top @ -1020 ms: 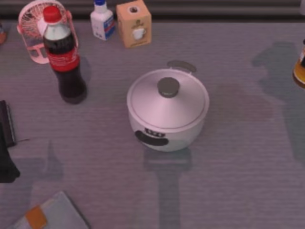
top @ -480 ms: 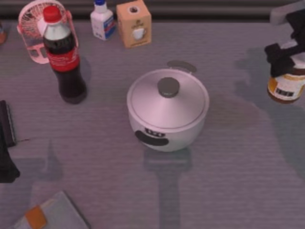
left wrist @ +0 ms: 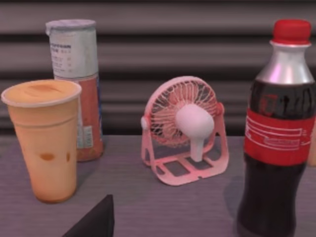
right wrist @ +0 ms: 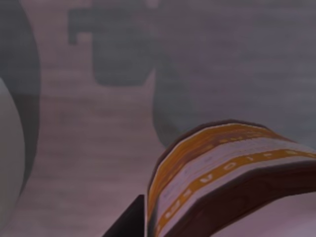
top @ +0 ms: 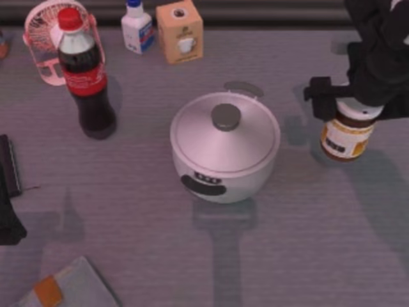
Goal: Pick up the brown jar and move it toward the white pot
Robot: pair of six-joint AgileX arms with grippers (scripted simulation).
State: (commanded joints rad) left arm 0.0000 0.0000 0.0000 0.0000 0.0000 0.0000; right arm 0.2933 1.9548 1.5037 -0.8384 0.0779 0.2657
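The brown jar [top: 345, 139], with a white-and-yellow label, hangs tilted above the table to the right of the white pot [top: 223, 144], with a gap between them. My right gripper [top: 356, 105] is shut on the jar's top and comes in from the back right corner. In the right wrist view the jar's label [right wrist: 222, 173] fills the near corner beside one dark finger [right wrist: 129, 221], and the pot's wall [right wrist: 9, 148] shows at the edge. My left arm [top: 6, 204] sits parked at the table's left edge; only one dark fingertip [left wrist: 94, 223] shows in its wrist view.
A red-capped cola bottle [top: 86, 77] and a pink fan [top: 43, 45] stand at the back left, with a small white bottle [top: 137, 29] and a tan box [top: 180, 31] behind the pot. A grey-blue pouch [top: 64, 288] lies front left. An orange cup [left wrist: 47, 138] and a can [left wrist: 76, 84] stand left of the fan.
My right arm has come in from the right edge, carrying the brown jar leftward and a little forward, closer to the white pot. The left arm has not moved.
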